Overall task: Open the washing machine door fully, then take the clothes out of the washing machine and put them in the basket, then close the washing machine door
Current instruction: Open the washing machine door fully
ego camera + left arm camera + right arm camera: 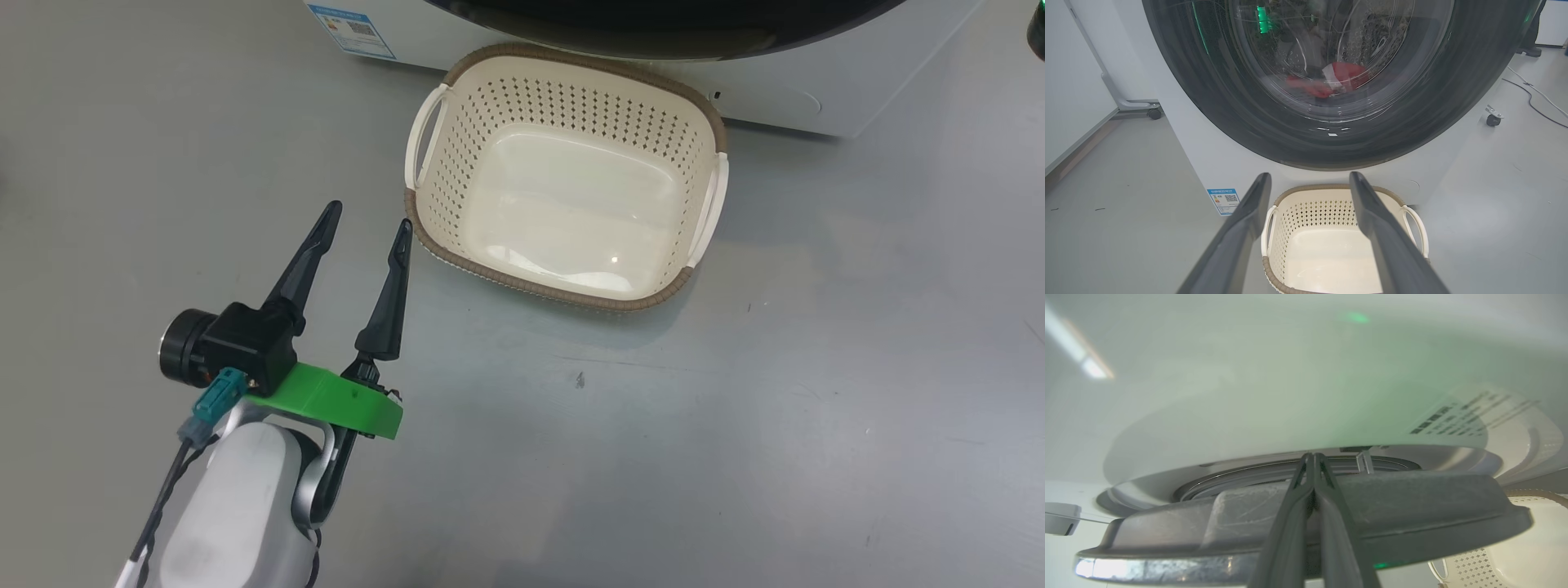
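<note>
The washing machine (1208, 163) stands ahead, with its round black-rimmed door (1180, 81) over the drum. Red and white clothes (1343, 73) lie behind the door's glass. The cream basket (445, 175) sits on the floor right below the door, with nothing in it. My left gripper (367, 216) hangs open just left of the basket and holds nothing; its own camera sees the basket (1306, 212) past the gripper (1309, 175). My right gripper (1312, 455) is shut, its fingers lying across the door's (1412, 498) grey edge, tips at the narrow gap to the machine front (1249, 375).
A blue label (1224, 200) marks the machine's lower left corner. A wheeled white frame (1153, 113) stands to the machine's left. To its right are a caster (1493, 119) and a cable (1535, 94) on the grey floor. The basket's corner (1527, 547) shows under the door.
</note>
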### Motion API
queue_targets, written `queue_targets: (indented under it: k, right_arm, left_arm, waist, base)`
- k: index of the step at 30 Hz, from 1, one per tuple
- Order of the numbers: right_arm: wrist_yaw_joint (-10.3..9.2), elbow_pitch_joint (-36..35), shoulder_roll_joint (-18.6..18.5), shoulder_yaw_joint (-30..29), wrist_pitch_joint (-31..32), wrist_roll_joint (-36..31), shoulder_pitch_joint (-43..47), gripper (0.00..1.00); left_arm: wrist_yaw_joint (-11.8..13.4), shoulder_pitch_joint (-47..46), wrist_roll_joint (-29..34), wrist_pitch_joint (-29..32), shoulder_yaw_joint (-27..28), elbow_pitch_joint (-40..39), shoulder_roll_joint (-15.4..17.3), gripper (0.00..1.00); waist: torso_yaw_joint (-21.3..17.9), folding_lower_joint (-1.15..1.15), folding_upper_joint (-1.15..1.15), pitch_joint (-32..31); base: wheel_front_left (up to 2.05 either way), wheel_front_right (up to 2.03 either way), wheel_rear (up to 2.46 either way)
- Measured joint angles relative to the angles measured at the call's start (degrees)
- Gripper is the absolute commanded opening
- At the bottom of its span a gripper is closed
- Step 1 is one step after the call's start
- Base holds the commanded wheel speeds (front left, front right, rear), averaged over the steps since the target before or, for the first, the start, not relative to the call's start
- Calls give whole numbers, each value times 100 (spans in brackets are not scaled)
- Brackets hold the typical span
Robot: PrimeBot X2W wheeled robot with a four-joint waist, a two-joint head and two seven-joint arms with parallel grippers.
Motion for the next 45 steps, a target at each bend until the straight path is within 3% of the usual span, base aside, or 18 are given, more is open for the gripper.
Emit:
queue_targets:
  k: [24, 45]
  right_arm:
    - [22, 446, -171, 19, 893, 374, -159, 0]
    - [432, 712, 9, 182, 1403, 532, 351, 0]
  left_arm:
    - [-48, -38, 42, 0, 26, 74, -29, 100]
    - [-55, -3, 180, 0, 22, 232, -32, 100]
  waist:
    - [-13, 0, 0, -101]
    - [-197, 0, 0, -496]
  base:
    - [0, 0, 0]
    - [0, 0, 0]
